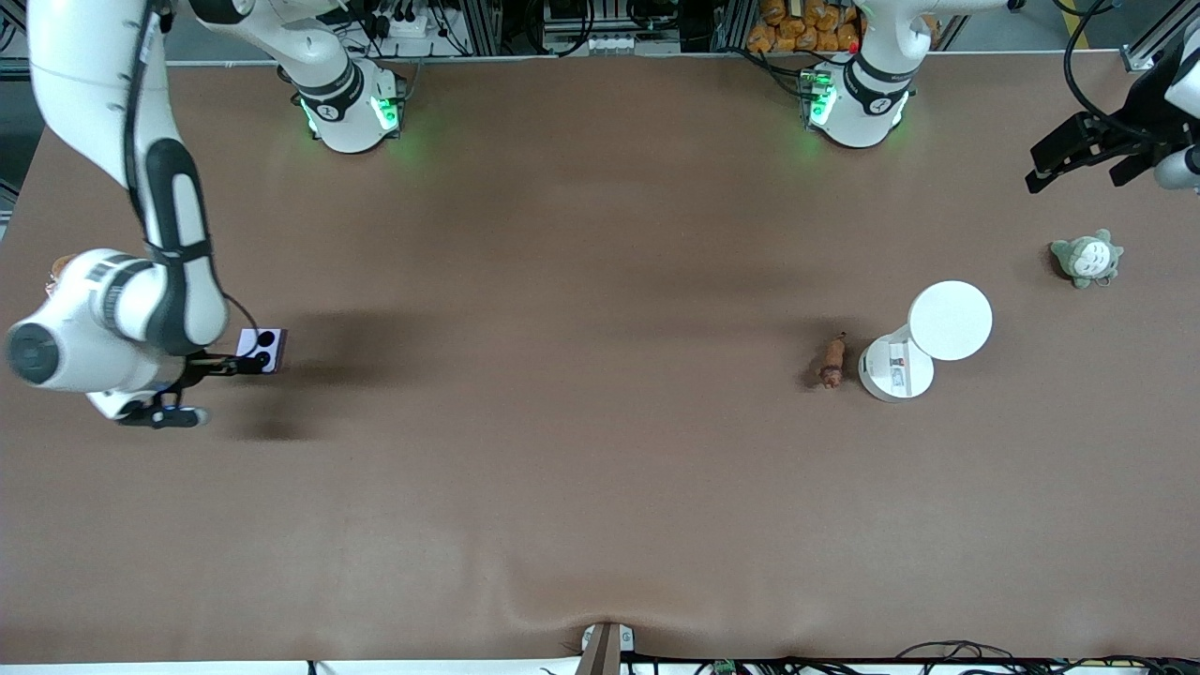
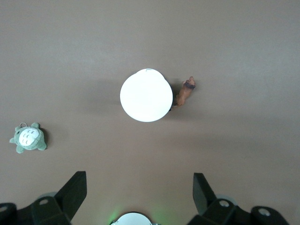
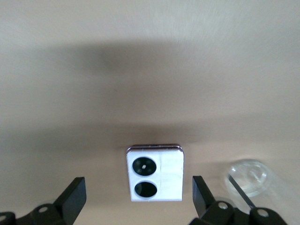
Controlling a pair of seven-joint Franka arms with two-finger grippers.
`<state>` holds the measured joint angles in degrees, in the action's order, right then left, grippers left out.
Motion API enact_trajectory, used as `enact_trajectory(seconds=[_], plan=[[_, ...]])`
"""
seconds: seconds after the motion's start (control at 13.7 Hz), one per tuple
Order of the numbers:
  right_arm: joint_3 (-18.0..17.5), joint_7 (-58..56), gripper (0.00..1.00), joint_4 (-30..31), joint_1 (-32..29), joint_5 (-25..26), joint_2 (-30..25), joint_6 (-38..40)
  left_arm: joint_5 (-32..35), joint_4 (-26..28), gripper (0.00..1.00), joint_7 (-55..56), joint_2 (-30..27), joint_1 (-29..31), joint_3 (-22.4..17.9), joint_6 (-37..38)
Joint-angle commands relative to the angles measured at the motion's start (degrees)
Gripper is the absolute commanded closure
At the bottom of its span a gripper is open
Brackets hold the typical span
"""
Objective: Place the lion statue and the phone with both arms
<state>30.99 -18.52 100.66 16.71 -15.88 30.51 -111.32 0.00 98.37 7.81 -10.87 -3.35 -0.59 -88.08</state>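
Brown matte covering spreads over the whole table (image 1: 562, 469), and most of its middle lies bare between the two arms' ends.

Toward the right arm's end, close to that table edge, lies the small, nearly square lilac folded phone (image 1: 262, 349) with two round black camera circles, flat on the surface. The right end effector (image 1: 197, 389) hangs low just beside it, over the strip between phone and table edge; in the right wrist view its fingers (image 3: 72, 197) stand wide apart with the phone (image 3: 154, 173) between and ahead of them, untouched.

Toward the left arm's end, the tiny elongated reddish-brown lion statue (image 1: 832, 362) lies just beside the base of a white round lamp-like device (image 1: 949, 321), on its side toward the table's middle. A small grey-white plush (image 1: 1087, 258) sits well apart from both, farther from the front camera and close to the table edge.

The left end effector (image 1: 1078, 155) waits high over that end's corner, fingers (image 2: 75, 190) spread wide, holding nothing.
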Motion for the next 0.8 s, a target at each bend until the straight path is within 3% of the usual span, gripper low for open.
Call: enact_trajectory(seconds=[0.0,0.15,0.44,0.73], plan=[[-0.66,-0.55,0.00,-13.85,-3.78,0.58,0.33,16.33,1.14,-0.28,0.00,-0.34,-0.12,-0.17,-0.12,-0.25],[-0.84,0.94,0.00,-21.70,-5.54,0.41,1.30,24.20,1.14,-0.28,0.00,-0.34,-0.12,-0.08,-0.20,-0.17],[-0.75,1.38,0.00,-33.22,-5.72,0.32,0.86,29.83,1.14,-0.90,0.00,-0.34,-0.12,-0.08,-0.20,0.27],[-0.58,1.47,0.00,-36.67,-5.89,0.32,-0.54,31.25,1.23,-0.99,0.00,-0.25,-0.21,-0.07,-0.20,0.27]])
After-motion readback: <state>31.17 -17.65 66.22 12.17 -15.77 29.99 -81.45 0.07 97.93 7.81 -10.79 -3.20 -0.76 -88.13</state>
